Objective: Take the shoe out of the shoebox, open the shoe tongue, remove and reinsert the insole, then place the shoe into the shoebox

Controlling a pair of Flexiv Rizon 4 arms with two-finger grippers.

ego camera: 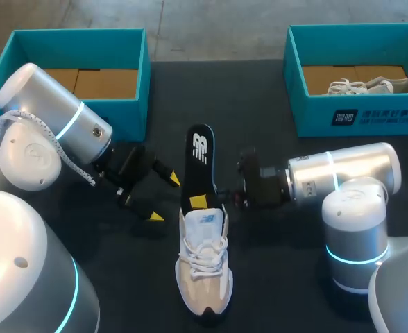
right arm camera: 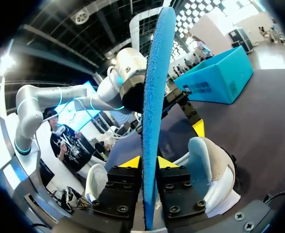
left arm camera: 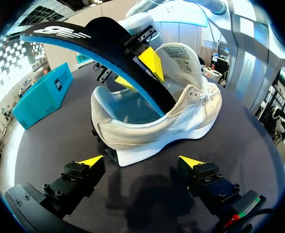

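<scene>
Shoe (ego camera: 204,267) is sitting upright on the desk (ego camera: 280,277) at ctr, toe pointing toward the robot, heel opening facing away, laces done up. Insole (ego camera: 200,149) is sticking out of the heel opening: black top w/ white logo, blue underside. One end is dipping into the shoe and the rest is leaning out past the heel.

Right claw (ego camera: 205,201) is coming in from the right, just above the shoe's collar, and gripping the insole. In the right wrist view the insole is standing edge-on btwn the two fingers (right arm camera: 133,161), both pressing on it, so the gap is narrow. The shoe is lying just under and ahead of this claw.

Left claw (ego camera: 164,199) is hanging just left of the heel, spread wide and holding nothing, w/ its tips apart from the shoe. In the left wrist view the shoe is lying side-on ahead of the claw, not btwn its tips.

Left box (ego camera: 129,114), teal, is sitting at the desk's far left corner, showing a brown cardboard floor. Right box (ego camera: 315,111), also teal, is sitting at the far right w/ a 2nd shoe (ego camera: 370,87), pale, lying inside. Both boxes are well apart from the shoe at ctr.
</scene>
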